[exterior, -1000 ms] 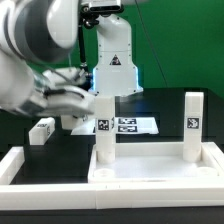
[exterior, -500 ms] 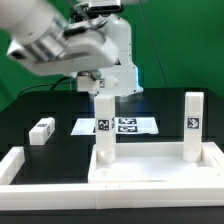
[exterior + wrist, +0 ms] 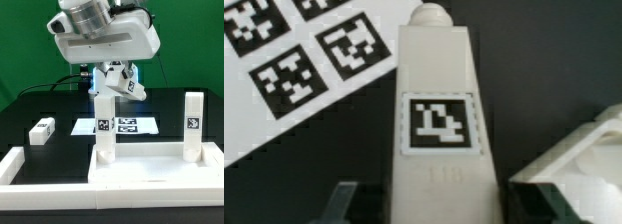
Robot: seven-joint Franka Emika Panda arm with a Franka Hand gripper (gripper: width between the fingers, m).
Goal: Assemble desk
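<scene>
— Where does the desk stand?
— Rimmed white plastic tabletop panel lies flat on the black counter. Two square-section tagged legs stand upright in it: left leg, right leg. A loose leg block lies well apart.
— The fingers?
— Dark fingers hold another leg above the left leg.

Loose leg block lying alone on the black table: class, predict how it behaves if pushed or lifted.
The loose leg block lies on a flat face, square in section, so it would probably slide, not roll. It looks like moulded plastic: likely stiff, and probably light for its size.
</scene>
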